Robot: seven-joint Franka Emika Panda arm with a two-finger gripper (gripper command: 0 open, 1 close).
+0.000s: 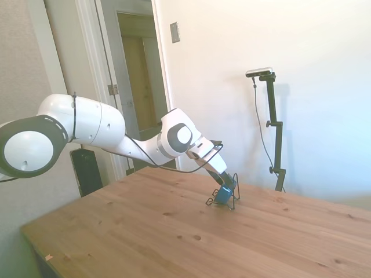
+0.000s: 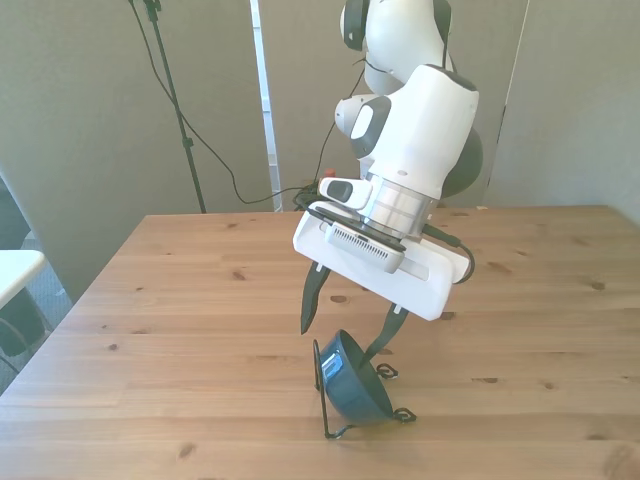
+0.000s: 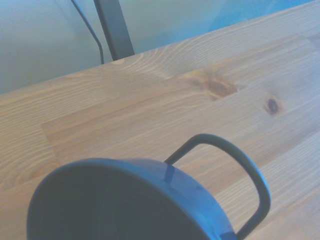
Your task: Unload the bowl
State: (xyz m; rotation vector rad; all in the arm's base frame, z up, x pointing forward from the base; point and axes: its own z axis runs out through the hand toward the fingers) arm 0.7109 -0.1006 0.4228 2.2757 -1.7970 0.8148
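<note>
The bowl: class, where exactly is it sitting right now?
In the front view, the bowl stands on edge in the black wire rack near the table's near edge, directly below the open gripper.

Black wire rack [image 2: 340,425] standing on wooden table [image 2: 200,300]

no readable text, no labels, no brands, no numbers, no signs anywhere
</note>
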